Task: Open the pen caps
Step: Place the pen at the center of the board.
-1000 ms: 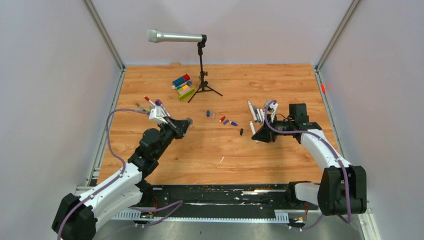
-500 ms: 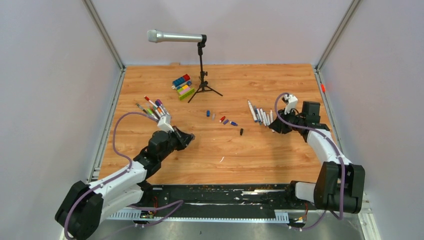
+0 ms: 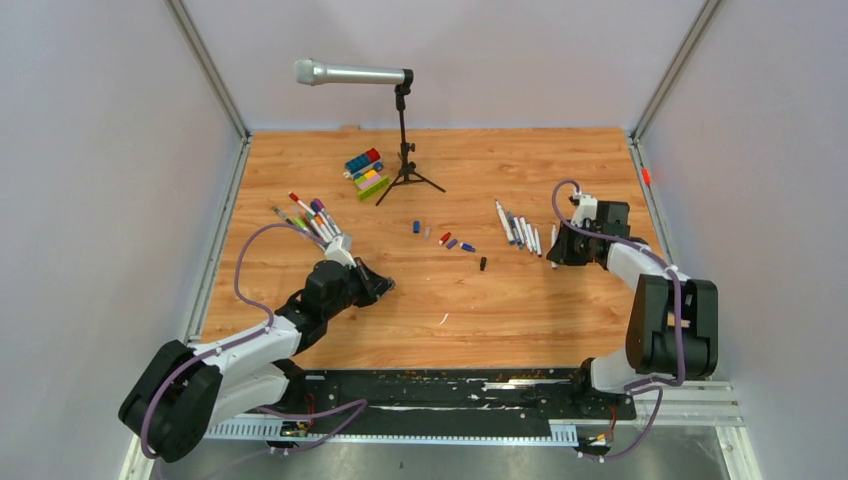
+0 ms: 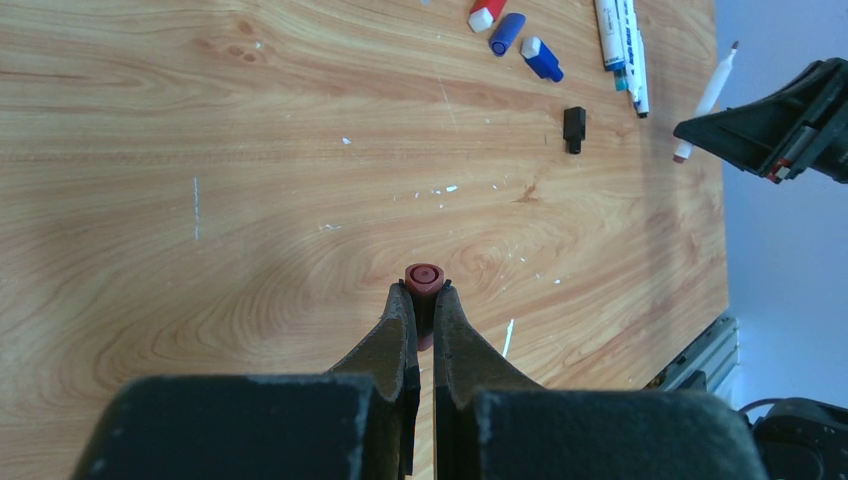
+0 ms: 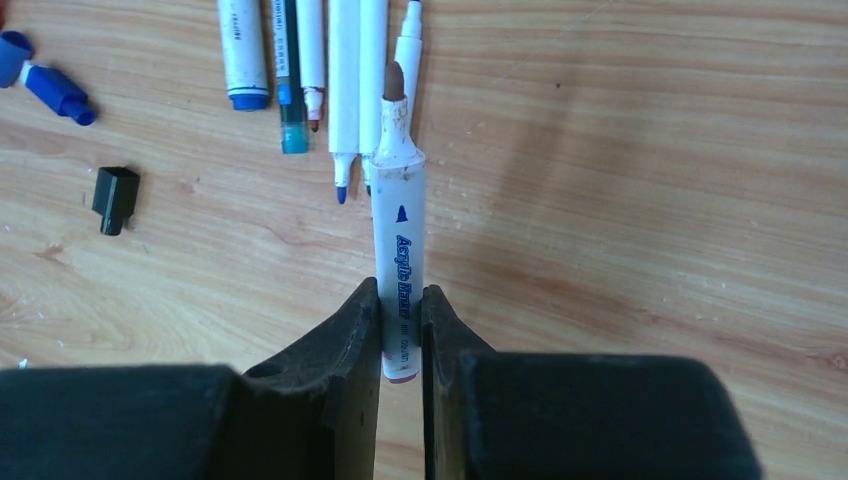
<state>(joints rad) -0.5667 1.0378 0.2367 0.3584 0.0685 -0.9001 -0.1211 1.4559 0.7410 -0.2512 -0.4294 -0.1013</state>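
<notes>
Pen in right gripper points at pen row, inside table edge.

Only the round end of the red cap shows, the rest hidden inside the left gripper. The right wrist view's top edge cuts off the loose pens. The right gripper covers the lower barrel of the held pen

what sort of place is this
Probably a robot lab test cell: left arm and right arm bolted at a table edge, plain panels boxing it in, a microphone on a stand.
</notes>
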